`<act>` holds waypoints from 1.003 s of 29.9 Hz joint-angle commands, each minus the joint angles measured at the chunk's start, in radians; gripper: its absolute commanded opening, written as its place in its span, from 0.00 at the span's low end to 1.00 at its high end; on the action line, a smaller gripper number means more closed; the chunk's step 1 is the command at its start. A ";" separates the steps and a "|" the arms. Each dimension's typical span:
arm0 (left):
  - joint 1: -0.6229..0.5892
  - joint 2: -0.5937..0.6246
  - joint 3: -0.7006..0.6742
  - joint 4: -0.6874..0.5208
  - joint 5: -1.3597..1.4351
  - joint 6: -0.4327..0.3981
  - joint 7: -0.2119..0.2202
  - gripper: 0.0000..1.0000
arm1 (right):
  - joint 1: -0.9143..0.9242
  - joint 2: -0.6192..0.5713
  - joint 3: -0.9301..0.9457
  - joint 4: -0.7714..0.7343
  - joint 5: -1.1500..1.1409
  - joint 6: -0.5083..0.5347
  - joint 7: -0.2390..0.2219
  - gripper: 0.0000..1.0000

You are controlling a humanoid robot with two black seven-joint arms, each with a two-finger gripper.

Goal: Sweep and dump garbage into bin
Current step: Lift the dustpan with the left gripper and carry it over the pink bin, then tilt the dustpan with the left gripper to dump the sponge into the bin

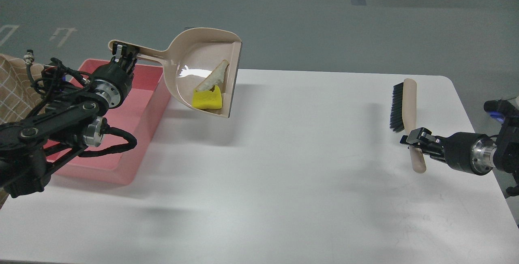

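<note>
My left gripper (123,51) is shut on the handle of the beige dustpan (190,59) and holds it in the air, tilted, just right of the pink bin (142,97). In the pan lie the yellow sponge (207,99) and the white bread wedge (214,78), low against the pan's wall. My right gripper (412,138) is shut on the beige handle of the black-bristled brush (407,112), held a little above the table's right side.
The white table (284,166) spreads between the arms. A chequered tan cloth (16,89) lies left of the bin. Grey floor lies beyond the table's far edge.
</note>
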 commanded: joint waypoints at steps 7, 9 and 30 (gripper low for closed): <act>-0.054 0.057 0.002 0.002 -0.071 -0.040 0.045 0.14 | -0.002 0.002 -0.001 0.000 0.000 0.000 0.000 0.00; -0.057 0.072 0.002 0.002 -0.071 -0.048 0.054 0.14 | -0.007 0.002 -0.001 0.000 0.000 0.000 0.000 0.00; -0.082 0.324 0.010 0.000 -0.104 -0.187 0.087 0.14 | -0.014 0.026 -0.002 -0.009 -0.003 0.000 -0.003 0.00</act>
